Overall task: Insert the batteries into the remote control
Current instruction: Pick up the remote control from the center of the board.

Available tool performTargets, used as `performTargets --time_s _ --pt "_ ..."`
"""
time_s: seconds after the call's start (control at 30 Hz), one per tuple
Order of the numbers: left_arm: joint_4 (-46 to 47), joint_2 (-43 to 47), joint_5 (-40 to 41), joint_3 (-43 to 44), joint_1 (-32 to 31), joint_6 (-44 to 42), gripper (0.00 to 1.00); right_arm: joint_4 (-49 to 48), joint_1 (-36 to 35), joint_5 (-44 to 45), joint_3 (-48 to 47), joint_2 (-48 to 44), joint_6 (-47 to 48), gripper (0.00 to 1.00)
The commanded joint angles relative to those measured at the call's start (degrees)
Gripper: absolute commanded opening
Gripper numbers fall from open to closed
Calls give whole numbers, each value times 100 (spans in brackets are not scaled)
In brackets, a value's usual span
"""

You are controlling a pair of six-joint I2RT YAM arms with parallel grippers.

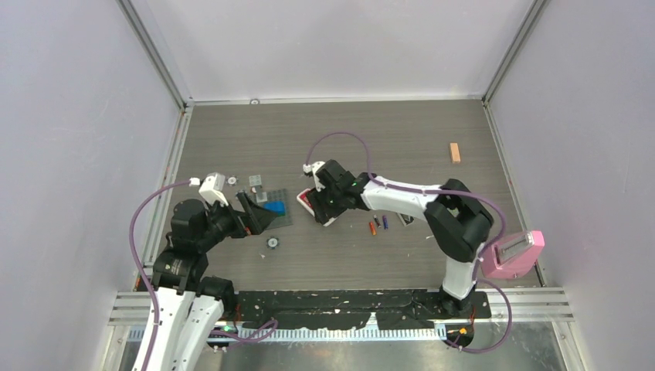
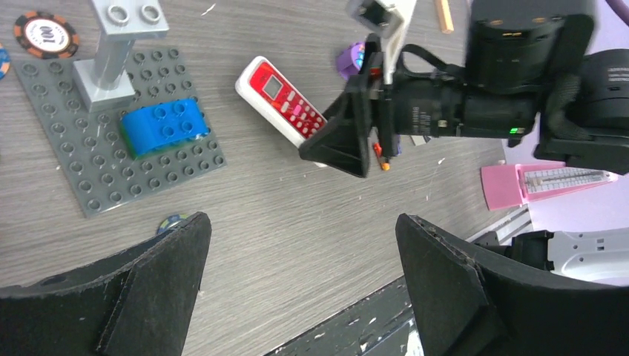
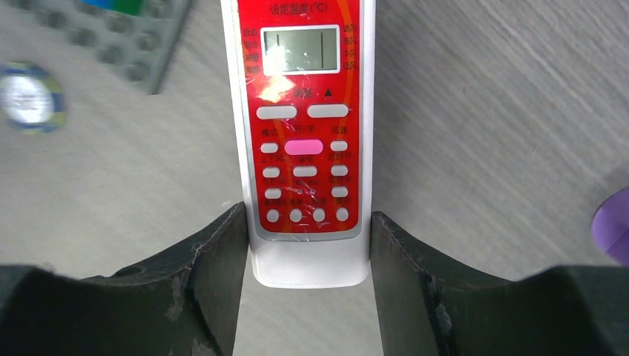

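Observation:
A wide white remote with a red button face (image 3: 304, 133) is held in my right gripper, just off the table (image 1: 402, 147), also seen as the red-faced remote (image 2: 285, 100). My right gripper (image 3: 308, 222) has its two fingers pressed against the long sides of its near end, low over the table (image 1: 321, 207). An orange battery (image 1: 374, 227) and a blue battery (image 1: 385, 222) lie just right of it. A small white-and-black piece (image 1: 405, 220) sits beside them; I cannot tell whether it is the narrow remote control. My left gripper (image 2: 300, 221) hangs open and empty over the grey studded baseplate, to the left (image 1: 259, 212).
A grey studded baseplate (image 2: 52, 111) carries a blue brick (image 2: 163, 126) and a grey pillar (image 2: 111, 52). Poker chips (image 1: 272, 242) (image 2: 46, 35) lie around it. A wooden block (image 1: 455, 152) is far right, a pink box (image 1: 514, 253) at the right edge. A purple object (image 3: 614, 222) lies nearby.

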State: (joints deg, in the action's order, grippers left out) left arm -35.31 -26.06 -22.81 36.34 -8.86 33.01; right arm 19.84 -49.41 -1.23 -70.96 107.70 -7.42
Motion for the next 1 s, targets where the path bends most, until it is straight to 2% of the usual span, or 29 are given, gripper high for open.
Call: performTargets --time_s 0.0,0.07,0.27,0.43,0.63,0.8,0.97 --pt "614 37 -352 226 32 171 97 -764 157 -1191 309 -1295 -1098 20" --pt "760 16 -511 377 34 349 97 -986 230 -1907 483 -1702 -1357 20" --pt "1578 -40 -975 797 27 648 98 -1581 460 -3293 699 -2752 -2377 21" --pt "3069 -23 -1766 820 28 763 100 -1832 486 -3973 597 -3405 -3152 22" --pt "5260 -357 -2718 994 30 1610 100 -2757 498 -4703 556 -3880 -4282 23" --pt "5071 -690 -3587 1863 34 504 100 -3432 490 -5096 526 -4131 -5104 23" --pt "4838 -1106 -4581 2525 32 -553 100 -3529 479 -5331 412 -4309 -5303 23"
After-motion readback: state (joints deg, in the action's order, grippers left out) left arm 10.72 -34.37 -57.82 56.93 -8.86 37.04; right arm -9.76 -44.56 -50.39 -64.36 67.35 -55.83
